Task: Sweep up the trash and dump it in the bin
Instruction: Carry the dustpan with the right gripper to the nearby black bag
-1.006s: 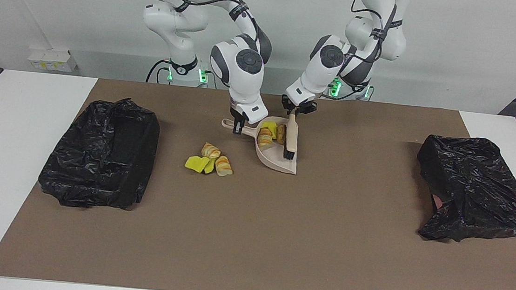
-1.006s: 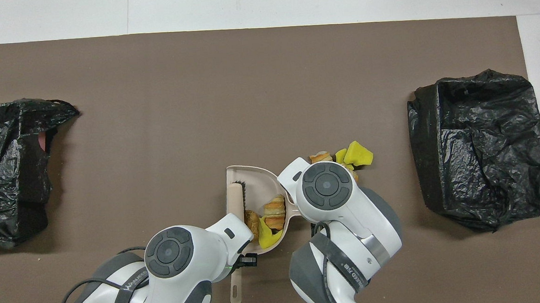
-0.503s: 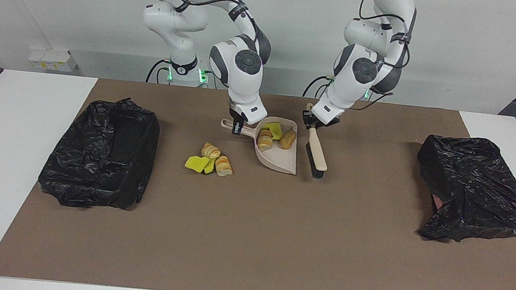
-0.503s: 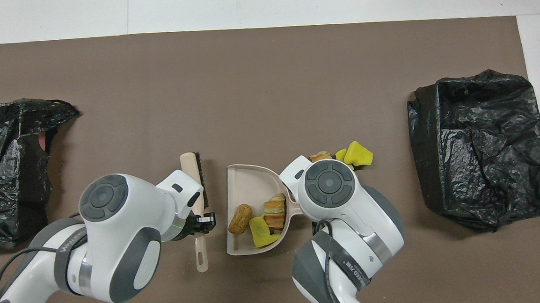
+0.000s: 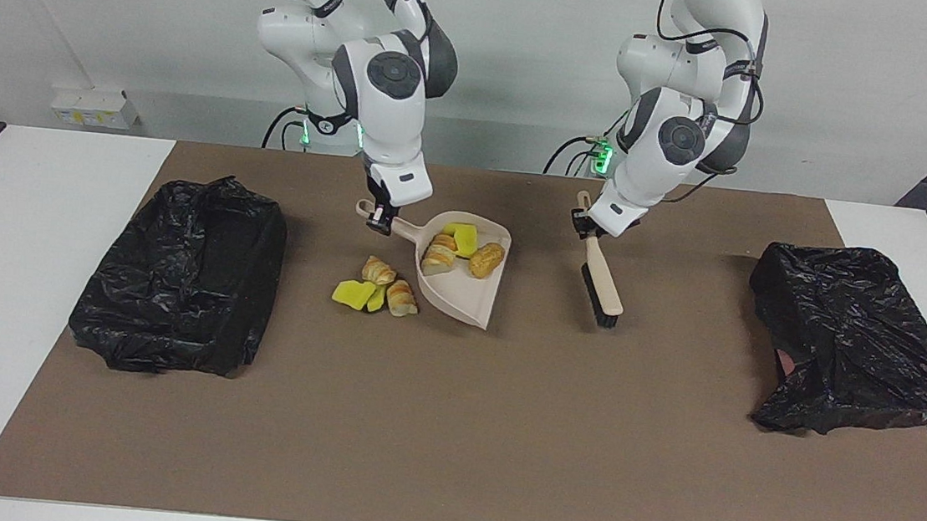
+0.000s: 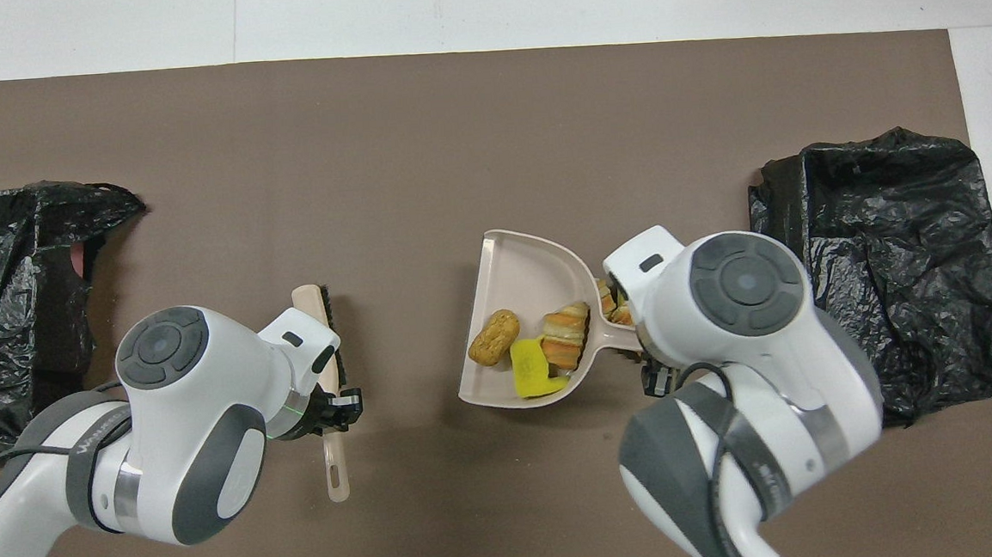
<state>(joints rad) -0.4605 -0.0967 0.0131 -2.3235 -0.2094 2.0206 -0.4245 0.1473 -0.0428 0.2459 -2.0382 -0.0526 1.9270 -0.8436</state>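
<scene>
Facing view: trash (image 5: 377, 283), yellow chunks, striped croissants, on mat; right jaws clamp dustpan (image 5: 462, 273), left jaws clamp brush (image 5: 601, 283).

The beige dustpan (image 6: 519, 268) carries a brown bun (image 6: 494, 337), croissant piece (image 6: 567, 347) and yellow chunk (image 6: 532, 369).

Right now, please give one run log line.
right gripper: shut on dustpan handle, raised | left gripper: shut on brush | trash: partly on mat
</scene>
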